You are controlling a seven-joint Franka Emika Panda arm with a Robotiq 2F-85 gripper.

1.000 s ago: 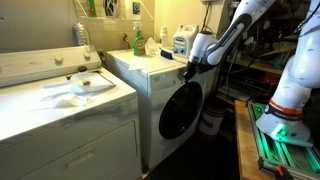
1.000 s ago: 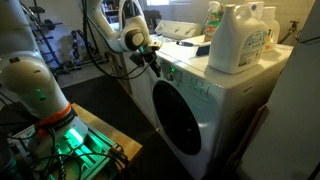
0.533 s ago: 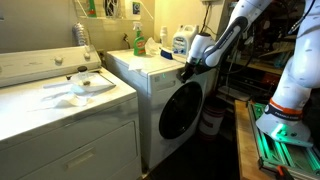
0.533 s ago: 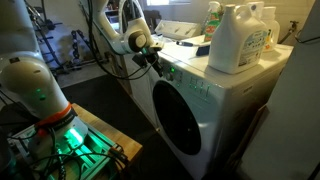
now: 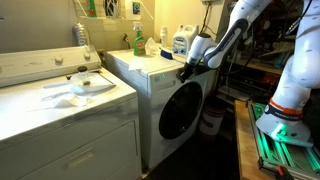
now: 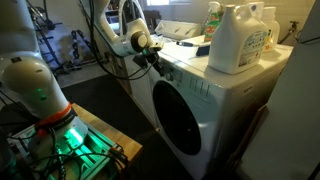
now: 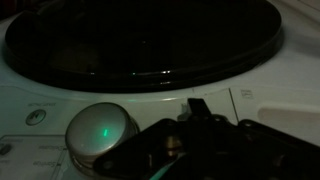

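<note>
My gripper is at the top front corner of a white front-load washing machine, against its control panel; it also shows in an exterior view. In the wrist view the dark fingers look closed together, with one tip touching the white panel just right of a round silver dial that carries a green reflection. The dark round door glass fills the upper part of that view. The gripper holds nothing. The round door also shows in both exterior views.
A large white detergent bottle and a green bottle stand on the washer's top. A second white machine beside it bears a cloth and dish. The robot base with green lights stands on a wooden platform.
The gripper has crept slightly closer along the control panel; the washer's green display light has gone out; otherwise nothing has visibly changed.
</note>
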